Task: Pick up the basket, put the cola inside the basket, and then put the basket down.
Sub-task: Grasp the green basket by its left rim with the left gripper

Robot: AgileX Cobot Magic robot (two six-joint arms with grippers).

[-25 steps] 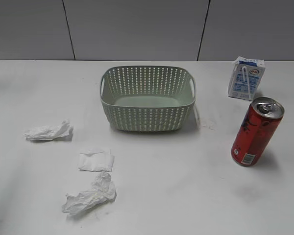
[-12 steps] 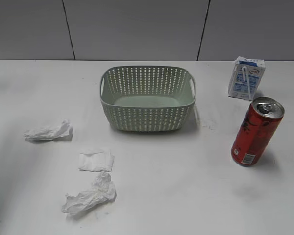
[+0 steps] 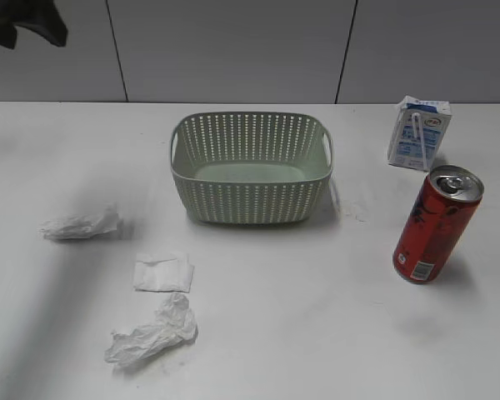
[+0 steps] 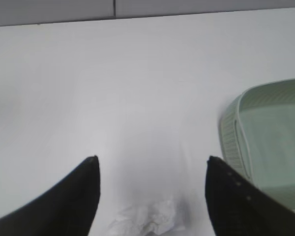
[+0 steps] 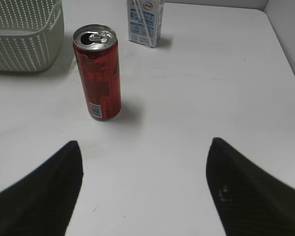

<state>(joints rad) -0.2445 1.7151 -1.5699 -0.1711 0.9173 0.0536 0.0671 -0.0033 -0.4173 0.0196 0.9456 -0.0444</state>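
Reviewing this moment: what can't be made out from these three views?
- Left pincer: fingertips show open in the left wrist view; the exterior view's top edge cuts off all but a dark corner piece.
- Right pincer: absent from the exterior view.
- Basket: cropped by the left wrist frame's right edge.
- Cola markings and milk carton print: too small.

A dark piece of the left arm (image 3: 25,23) shows in the exterior view at about eleven o'clock, in the top corner, blurred and held high; no more of it is visible there. In the left wrist view, the left gripper (image 4: 152,162) points toward twelve o'clock with its two dark fingers (image 4: 73,201) spread wide apart and nothing between them. In the right wrist view, the right gripper (image 5: 145,147) likewise aims toward twelve o'clock, its dark fingers (image 5: 250,191) wide apart and empty.
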